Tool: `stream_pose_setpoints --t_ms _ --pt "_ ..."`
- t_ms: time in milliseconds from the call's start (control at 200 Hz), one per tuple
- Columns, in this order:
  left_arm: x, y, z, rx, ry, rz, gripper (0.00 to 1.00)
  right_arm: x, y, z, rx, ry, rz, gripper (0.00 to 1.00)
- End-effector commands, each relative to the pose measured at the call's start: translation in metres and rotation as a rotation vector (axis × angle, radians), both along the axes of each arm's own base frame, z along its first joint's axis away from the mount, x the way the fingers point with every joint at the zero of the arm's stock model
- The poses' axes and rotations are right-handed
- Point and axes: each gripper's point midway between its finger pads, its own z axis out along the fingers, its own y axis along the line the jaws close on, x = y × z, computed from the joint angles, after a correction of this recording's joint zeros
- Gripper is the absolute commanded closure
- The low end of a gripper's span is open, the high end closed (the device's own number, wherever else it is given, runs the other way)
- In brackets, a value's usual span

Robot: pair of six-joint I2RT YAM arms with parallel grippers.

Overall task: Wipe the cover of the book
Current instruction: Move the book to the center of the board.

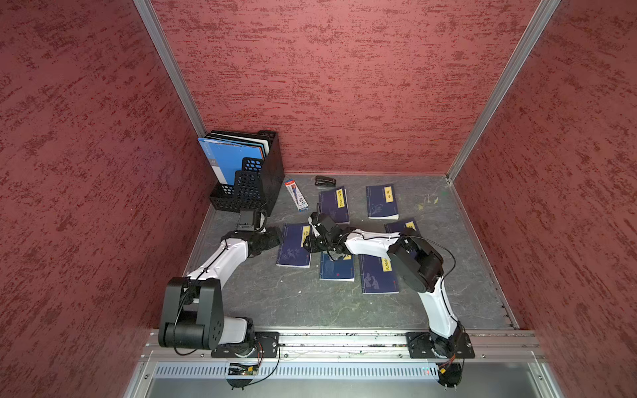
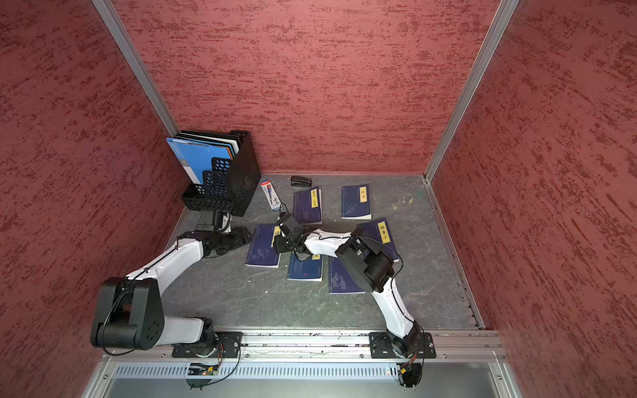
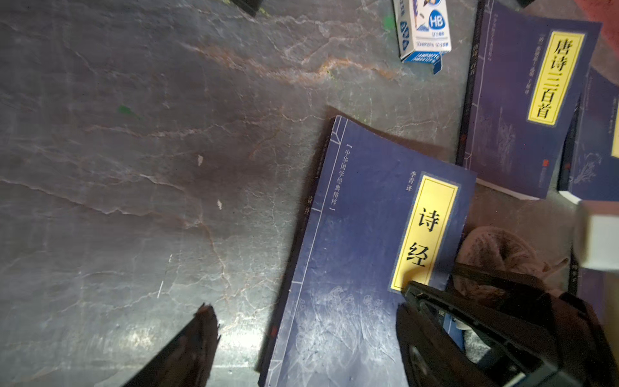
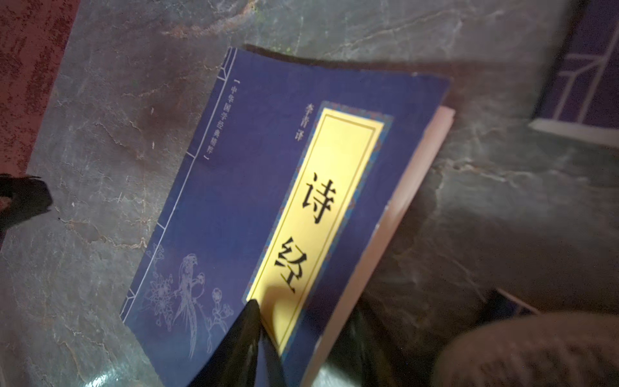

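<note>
The book (image 1: 293,253) (image 2: 262,251) is dark blue with a yellow title label and lies left of the middle of the table. My right gripper (image 1: 309,241) (image 4: 301,330) straddles its page edge. One finger (image 4: 246,331) rests on the yellow label and the other sits dark beside the pages, with a gap still between them. My left gripper (image 1: 280,238) (image 3: 308,335) hangs open over the book's (image 3: 361,217) spine side, holding nothing.
Several other blue books lie around, such as one (image 1: 333,205) behind and one (image 1: 337,270) in front right. A pencil box (image 1: 296,194) and a stapler (image 1: 324,181) sit near the back wall. A black file rack (image 1: 251,179) with blue folders stands back left.
</note>
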Motion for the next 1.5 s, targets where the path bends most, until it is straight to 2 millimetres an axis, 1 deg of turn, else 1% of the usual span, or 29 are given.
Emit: stream_pose_setpoints --t_ms 0,130,190,386,466,591,716,847,922,1062,1172,1373,1498 --pt "0.004 -0.006 -0.005 -0.031 0.018 -0.033 0.2 0.0 0.013 0.0 0.016 0.006 0.01 0.56" --pt "0.002 -0.009 -0.02 -0.041 0.079 -0.045 0.25 -0.003 0.017 -0.001 0.011 0.012 0.016 0.57" --pt "0.003 -0.01 -0.024 -0.044 0.092 -0.044 0.27 -0.005 0.019 -0.003 0.01 0.015 0.021 0.58" --pt "0.006 -0.006 -0.026 -0.037 0.097 -0.029 0.32 -0.011 0.028 -0.007 0.02 0.026 0.03 0.59" --pt "0.009 0.0 -0.026 -0.032 0.098 -0.014 0.34 -0.013 0.033 -0.007 0.033 0.028 0.029 0.59" --pt "0.015 0.01 -0.028 -0.037 0.105 0.006 0.39 -0.01 0.04 -0.006 0.054 0.03 0.024 0.59" --pt "0.02 0.017 -0.031 -0.05 0.115 0.023 0.41 -0.006 0.051 -0.002 0.085 0.029 0.027 0.59" --pt "0.024 0.02 -0.036 -0.059 0.125 0.026 0.42 -0.003 0.06 -0.001 0.1 0.033 0.029 0.59" --pt "0.026 0.021 -0.039 -0.06 0.135 0.026 0.45 -0.003 0.064 -0.002 0.106 0.035 0.034 0.6" --pt "0.032 0.021 -0.04 -0.063 0.131 0.022 0.53 -0.004 0.069 -0.004 0.111 0.041 0.038 0.6" --pt "0.039 0.022 -0.037 -0.058 0.119 0.013 0.62 -0.007 0.073 -0.005 0.116 0.045 0.046 0.61" --pt "0.055 0.025 -0.029 -0.041 0.095 0.002 0.65 -0.011 0.085 -0.004 0.131 0.048 0.065 0.61" --pt "0.059 0.028 -0.027 -0.027 0.093 0.001 0.65 -0.009 0.092 -0.003 0.142 0.047 0.069 0.61"
